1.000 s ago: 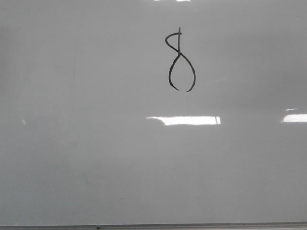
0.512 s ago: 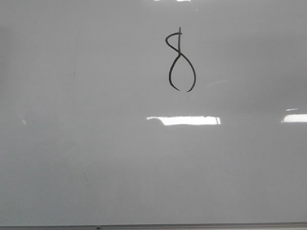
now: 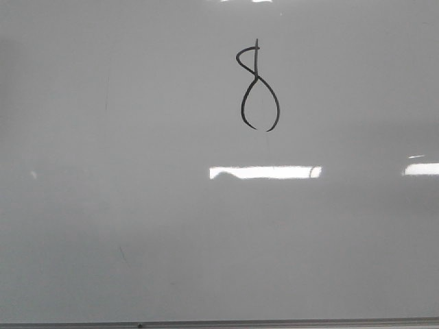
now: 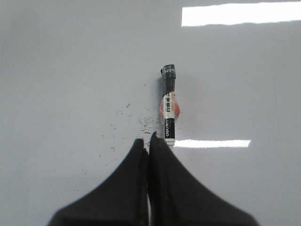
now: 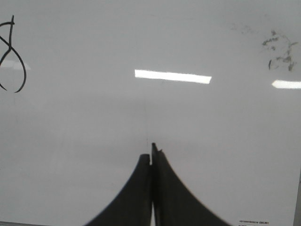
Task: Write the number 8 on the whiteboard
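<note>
On the whiteboard [image 3: 137, 205], upper centre, the number 8 [image 3: 258, 89] is unchanged from a second ago; only a ceiling-light reflection shifts. Left gripper [image 4: 149, 141] closed and empty, marker [image 4: 168, 109] lying just beyond it. Right gripper [image 5: 151, 155] closed, empty. Writing looks finished.

You are looking at the number 8 [image 3: 258, 87] drawn in black on the whiteboard [image 3: 137, 205]. The marker [image 4: 169, 109] label is showing "deli".
</note>
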Controlling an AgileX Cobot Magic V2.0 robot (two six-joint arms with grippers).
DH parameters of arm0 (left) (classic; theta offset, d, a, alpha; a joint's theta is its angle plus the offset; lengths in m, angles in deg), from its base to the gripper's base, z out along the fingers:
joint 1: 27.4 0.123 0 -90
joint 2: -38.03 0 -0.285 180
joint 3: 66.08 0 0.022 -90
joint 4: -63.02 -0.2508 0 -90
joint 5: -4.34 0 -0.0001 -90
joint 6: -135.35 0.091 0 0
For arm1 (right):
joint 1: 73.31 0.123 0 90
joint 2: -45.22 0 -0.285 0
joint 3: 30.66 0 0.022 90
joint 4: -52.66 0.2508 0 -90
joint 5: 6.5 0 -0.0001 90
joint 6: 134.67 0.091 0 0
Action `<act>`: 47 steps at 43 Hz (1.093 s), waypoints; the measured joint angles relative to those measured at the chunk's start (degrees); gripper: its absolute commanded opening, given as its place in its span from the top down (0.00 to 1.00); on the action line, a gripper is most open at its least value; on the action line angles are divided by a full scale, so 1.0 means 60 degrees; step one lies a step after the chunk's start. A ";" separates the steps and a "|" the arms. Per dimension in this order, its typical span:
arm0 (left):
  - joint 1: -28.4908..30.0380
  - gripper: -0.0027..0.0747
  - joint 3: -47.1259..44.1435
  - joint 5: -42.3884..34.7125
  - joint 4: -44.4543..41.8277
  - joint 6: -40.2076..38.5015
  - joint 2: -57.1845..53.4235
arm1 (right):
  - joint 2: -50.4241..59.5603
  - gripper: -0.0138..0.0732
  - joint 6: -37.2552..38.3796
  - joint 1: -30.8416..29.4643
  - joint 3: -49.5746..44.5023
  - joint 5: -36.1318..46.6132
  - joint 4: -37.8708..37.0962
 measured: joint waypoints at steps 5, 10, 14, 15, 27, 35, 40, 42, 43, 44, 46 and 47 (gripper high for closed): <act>0.0000 0.99 0.0000 0.0000 0.0000 0.0000 0.0000 | 0.0450 0.92 0.0000 -0.0017 -0.0979 0.0702 0.0000; 0.0000 0.99 0.0000 0.0000 0.0000 0.0000 0.0000 | 0.0493 0.92 0.0000 -0.0017 -0.1715 0.1538 0.0000; 0.0000 0.99 0.0000 0.0000 0.0000 0.0000 0.0000 | 0.0493 0.92 0.0000 -0.0017 -0.2272 0.2369 0.0000; 0.0000 0.99 0.0000 0.0000 0.0000 0.0000 0.0000 | 0.0493 0.92 0.0000 -0.0017 -0.2382 0.2565 0.0000; 0.0000 0.99 0.0000 0.0000 0.0000 0.0000 0.0000 | 0.0493 0.92 0.0000 -0.0017 -0.2625 0.3613 0.0000; 0.0000 0.99 0.0000 0.0000 0.0000 0.0000 0.0000 | 0.0493 0.92 0.0000 -0.0017 -0.2625 0.3652 0.0000; 0.0000 0.99 0.0000 0.0000 0.0000 0.0000 0.0000 | 0.0493 0.92 0.0000 -0.0017 -0.2625 0.3656 0.0000; 0.0000 0.99 0.0000 0.0000 0.0000 0.0000 0.0000 | 0.0493 0.92 0.0000 -0.0017 -0.2625 0.3715 0.0000; 0.0000 0.99 0.0000 0.0000 0.0000 0.0000 0.0000 | 0.0493 0.92 0.0000 -0.0017 -0.2625 0.3742 0.0000; 0.0000 0.99 0.0000 0.0000 0.0000 0.0000 0.0000 | 0.0493 0.92 0.0000 -0.0017 -0.2625 0.3784 0.0000; 0.0000 0.99 0.0000 0.0000 0.0000 0.0000 0.0000 | 0.0493 0.92 0.0000 -0.0017 -0.2625 0.3856 0.0000; 0.0000 0.99 0.0000 0.0000 0.0000 0.0000 0.0000 | 0.0493 0.92 0.0000 -0.0017 -0.2625 0.3915 0.0000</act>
